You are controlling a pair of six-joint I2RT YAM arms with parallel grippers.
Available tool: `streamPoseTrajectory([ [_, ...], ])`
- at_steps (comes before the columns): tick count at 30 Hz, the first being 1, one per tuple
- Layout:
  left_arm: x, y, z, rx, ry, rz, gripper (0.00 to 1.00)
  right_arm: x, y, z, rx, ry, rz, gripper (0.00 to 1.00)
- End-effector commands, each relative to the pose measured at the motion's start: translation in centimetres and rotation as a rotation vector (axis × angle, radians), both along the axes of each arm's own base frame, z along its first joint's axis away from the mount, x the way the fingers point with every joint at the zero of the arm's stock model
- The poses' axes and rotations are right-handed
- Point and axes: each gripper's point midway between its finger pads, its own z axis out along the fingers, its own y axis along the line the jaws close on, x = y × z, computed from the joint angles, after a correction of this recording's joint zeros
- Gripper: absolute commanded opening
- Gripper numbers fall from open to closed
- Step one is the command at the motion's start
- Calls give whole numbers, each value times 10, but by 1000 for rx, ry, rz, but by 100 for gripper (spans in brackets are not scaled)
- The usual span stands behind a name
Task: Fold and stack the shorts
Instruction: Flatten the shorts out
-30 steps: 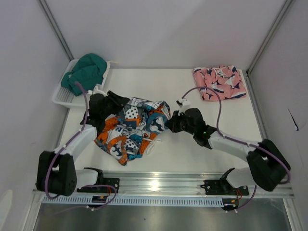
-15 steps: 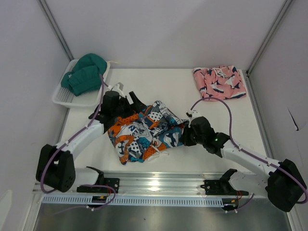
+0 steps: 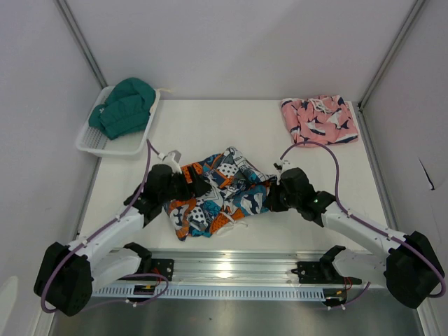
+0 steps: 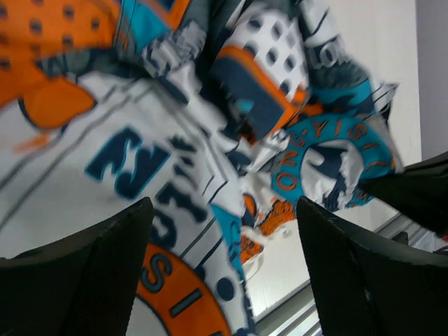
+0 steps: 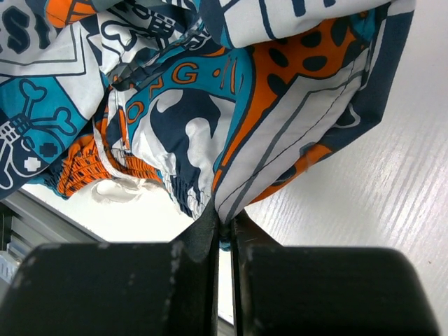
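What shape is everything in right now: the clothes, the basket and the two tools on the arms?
patchwork shorts, crumpled mid-table, edge pinched by the right tool
pink shorts, folded, far right corner
green cloth, bunched in the basket
basket, upright, far left
left tool, open over the patchwork shorts
right tool, shut on the patchwork shorts

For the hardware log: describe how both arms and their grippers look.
Both the left arm and the right arm have white tubular links between bulky black joint housings. A thin purple cable loops along each. The left gripper and right gripper are matte black with blunt wedge-shaped fingers.
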Motion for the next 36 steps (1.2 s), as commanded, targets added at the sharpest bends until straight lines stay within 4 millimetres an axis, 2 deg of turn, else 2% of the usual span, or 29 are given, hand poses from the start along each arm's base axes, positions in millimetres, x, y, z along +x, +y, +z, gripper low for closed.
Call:
streamPoseTrajectory([
  [1, -2, -14, 15, -143, -95, 13, 84, 2, 4, 1, 26, -12, 9, 0],
  [5, -2, -22, 5, -147, -97, -1, 77, 1, 4, -5, 28, -10, 5, 0],
  [7, -2, -31, 7, -159, -100, -25, 74, 1, 3, -8, 25, -4, 3, 0],
  [16, 13, -70, -3, -195, -74, -76, 69, 2, 5, -9, 40, -14, 2, 0],
  [19, 23, -75, -5, -195, -70, -66, 66, 1, 4, -9, 37, -13, 6, 0],
  [26, 39, -74, -8, -161, -84, -13, 60, 1, 3, -8, 43, -26, 6, 0],
  [34, 43, -88, -21, -192, -31, -42, 55, 2, 1, -8, 51, -26, 2, 0],
  [36, 44, -91, -22, -203, -29, -45, 49, 3, 2, -7, 55, -27, 3, 0],
])
